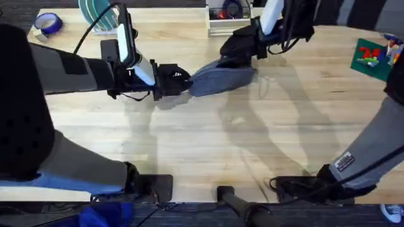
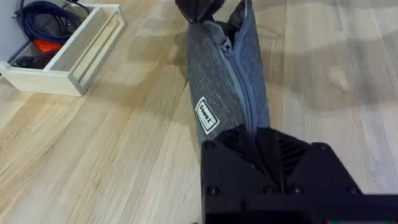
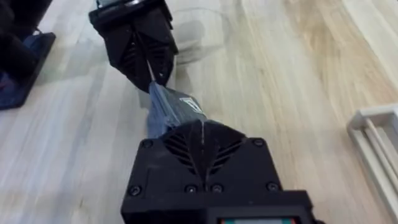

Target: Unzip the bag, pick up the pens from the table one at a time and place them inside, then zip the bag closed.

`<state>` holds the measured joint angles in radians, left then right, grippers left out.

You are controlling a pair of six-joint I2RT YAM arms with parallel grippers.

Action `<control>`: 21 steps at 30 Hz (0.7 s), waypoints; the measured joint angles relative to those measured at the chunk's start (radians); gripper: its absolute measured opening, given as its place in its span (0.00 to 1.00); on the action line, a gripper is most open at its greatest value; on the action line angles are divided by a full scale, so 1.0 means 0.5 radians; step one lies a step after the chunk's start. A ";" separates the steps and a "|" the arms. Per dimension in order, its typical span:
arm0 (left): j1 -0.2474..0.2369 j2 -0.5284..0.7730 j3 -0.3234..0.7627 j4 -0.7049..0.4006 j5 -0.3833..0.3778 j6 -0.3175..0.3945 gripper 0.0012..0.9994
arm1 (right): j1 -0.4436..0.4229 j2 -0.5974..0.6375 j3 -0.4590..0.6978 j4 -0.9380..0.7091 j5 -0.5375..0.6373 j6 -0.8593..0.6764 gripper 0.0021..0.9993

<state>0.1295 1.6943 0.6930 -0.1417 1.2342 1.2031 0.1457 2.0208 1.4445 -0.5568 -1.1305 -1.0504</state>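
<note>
1. Bag (image 1: 221, 79) sits on the bench (image 1: 208, 139), far middle, held by the left gripper and resting on its edge, zipper side up.
2. Left gripper (image 1: 183, 81) is clamped on the bag's near-left end. In the left wrist view its fingers (image 2: 249, 155) are pinched tight over the fabric, no gap seen between them.
3. Right gripper (image 1: 235, 49) is at the bag's open mouth. In the right wrist view its fingers (image 3: 199, 143) are closed on the grey fabric; whether it has the pull tab or just cloth, cannot tell.
4. Zipper (image 2: 239, 81): the stretch nearest the left gripper looks closed. At the far end by the right gripper (image 2: 199, 7) the bag mouth seems to gape a little, so I judge it either partly unzipped or nearly zipped up. Cannot settle which.
5. No pens lie on the bench around the bag. My guess: pens are already inside and this is the closing stage, but the inside of the bag is hidden, so low confidence.
6. Left to do, as judged: finish running the zipper along its length, then let go with both grippers.
7. White tray box (image 2: 68, 53) sits beside the bag, apart from it, not involved.
</note>
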 joint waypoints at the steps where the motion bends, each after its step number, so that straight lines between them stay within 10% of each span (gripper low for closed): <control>1: 0.000 0.000 0.000 0.000 0.000 0.000 0.04 | -0.017 -0.001 0.000 0.000 0.001 0.000 0.03; 21: 0.000 0.000 0.000 -0.007 -0.001 0.000 0.04 | -0.191 0.000 0.000 -0.031 0.031 -0.001 0.03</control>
<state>0.1295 1.6943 0.6930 -0.1452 1.2335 1.2033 0.0502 2.0206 1.4445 -0.5724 -1.1149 -1.0507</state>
